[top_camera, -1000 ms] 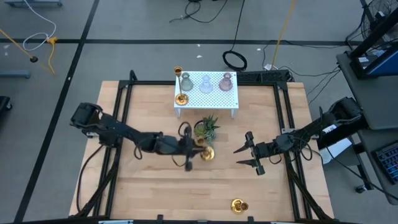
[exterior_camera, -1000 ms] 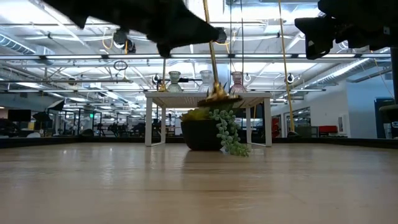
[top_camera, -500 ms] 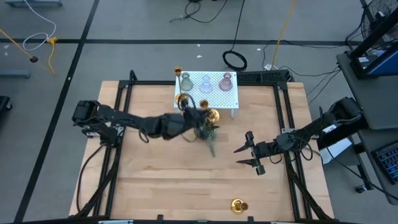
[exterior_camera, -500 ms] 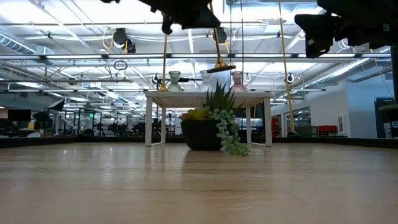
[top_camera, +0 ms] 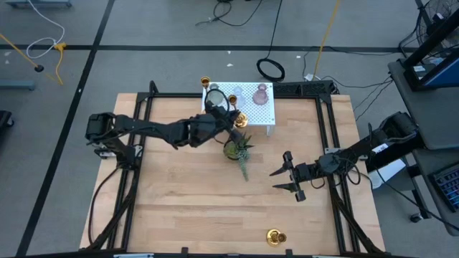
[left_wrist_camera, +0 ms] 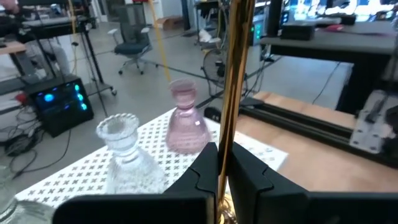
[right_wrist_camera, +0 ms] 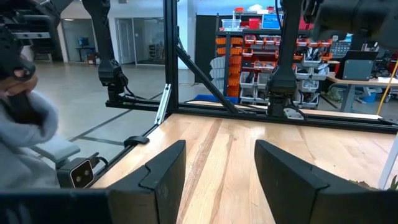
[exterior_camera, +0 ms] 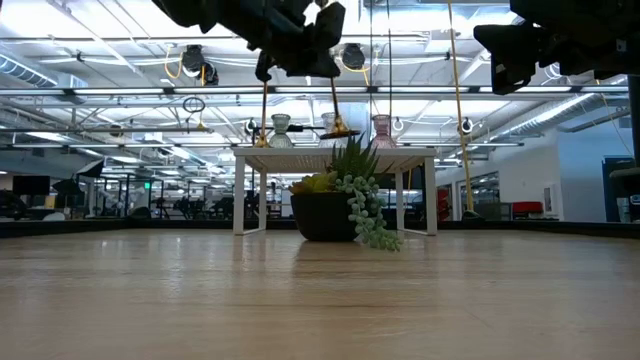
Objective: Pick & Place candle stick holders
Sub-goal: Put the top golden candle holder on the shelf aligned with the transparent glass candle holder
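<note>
Held candle stick holder [top_camera: 239, 119]: gripped by its thin stem in the left gripper [left_wrist_camera: 222, 163], hanging above the front edge of the small white shelf [top_camera: 251, 115]; its flared base shows gold in the high view, between the shelf and the potted plant [top_camera: 237, 148].
Other candle stick holders: one stands at the shelf's front left corner [top_camera: 205, 83]; another lies near the counter's [top_camera: 179, 208] front edge [top_camera: 275, 236], well apart from everything else.
Left jaws: closed tight on the brass stem, which runs up between them in the left wrist view.
Shelf contents: a clear glass vase [left_wrist_camera: 124, 155] and a pink glass vase [left_wrist_camera: 185, 127] stand on the perforated top, just beyond the held piece.
Right gripper [top_camera: 289, 179]: waiting over the counter's right half, jaws part open and empty.
Step in hand: likely carrying the holder in to set it down on the shelf.
Risk, vases: the base or the arm could knock a glass vase if the approach runs too far in; they stand close.
Risk, edge: set down too near the front lip, the base could tip off onto the plant below.
Risk, tilt: a thin stem may swivel in the jaws, so the base could land unevenly.
</note>
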### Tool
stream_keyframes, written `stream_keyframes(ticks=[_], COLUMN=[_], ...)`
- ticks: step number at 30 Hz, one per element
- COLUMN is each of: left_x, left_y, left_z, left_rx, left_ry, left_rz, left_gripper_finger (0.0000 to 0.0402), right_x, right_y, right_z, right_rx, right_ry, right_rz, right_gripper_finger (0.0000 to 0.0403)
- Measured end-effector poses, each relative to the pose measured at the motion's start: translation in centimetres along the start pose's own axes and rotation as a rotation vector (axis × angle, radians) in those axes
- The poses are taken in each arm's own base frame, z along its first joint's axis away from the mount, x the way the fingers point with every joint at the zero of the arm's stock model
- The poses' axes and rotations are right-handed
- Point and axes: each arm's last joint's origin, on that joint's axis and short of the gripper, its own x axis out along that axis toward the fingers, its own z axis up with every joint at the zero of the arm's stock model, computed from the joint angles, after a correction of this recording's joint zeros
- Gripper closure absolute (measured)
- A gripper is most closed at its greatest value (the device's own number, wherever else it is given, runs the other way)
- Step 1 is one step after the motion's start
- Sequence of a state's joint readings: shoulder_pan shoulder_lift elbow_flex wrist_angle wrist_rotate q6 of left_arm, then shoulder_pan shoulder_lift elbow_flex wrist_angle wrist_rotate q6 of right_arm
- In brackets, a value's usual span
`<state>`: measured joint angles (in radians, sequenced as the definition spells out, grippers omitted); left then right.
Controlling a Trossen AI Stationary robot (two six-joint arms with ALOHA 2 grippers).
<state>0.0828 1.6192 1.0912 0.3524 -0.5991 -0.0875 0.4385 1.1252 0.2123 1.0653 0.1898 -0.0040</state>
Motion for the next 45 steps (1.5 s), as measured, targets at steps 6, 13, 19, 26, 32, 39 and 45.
stream_keyframes(ticks=[6,13,19,26,32,39,45], left_x=[0.6,1.0,1.2,1.2,1.6,1.9,1.9], left_y=[1.0,1.9,2.1,2.2,2.8,3.3,3.2], left_z=[0.0,-0.3,-0.3,-0.3,-0.2,-0.2,-0.2], left_rx=[-0.001,-0.001,-0.002,-0.004,-0.01,-0.033,-0.035], left_ry=[0.006,0.044,0.044,0.043,0.039,0.049,0.052], left_rz=[0.034,0.063,0.068,0.073,0.092,0.019,0.01], left_gripper_finger=[0.0385,0.0383,0.0367,0.0362,0.0361,0.036,0.036], right_x=[0.0,0.0,0.0,0.0,0.0,0.0,0.1], right_y=[0.0,0.0,0.0,0.0,0.0,0.0,0.0], right_z=[0.0,0.0,0.0,0.0,0.0,0.0,-0.1], right_rx=[0.0,0.0,0.0,0.0,0.0,0.0,-0.001], right_ry=[0.0,0.0,0.0,0.0,0.0,0.0,0.007], right_rz=[0.0,0.0,0.0,0.0,0.0,0.0,0.0], right_gripper_finger=[0.022,0.022,0.022,0.022,0.022,0.022,0.022])
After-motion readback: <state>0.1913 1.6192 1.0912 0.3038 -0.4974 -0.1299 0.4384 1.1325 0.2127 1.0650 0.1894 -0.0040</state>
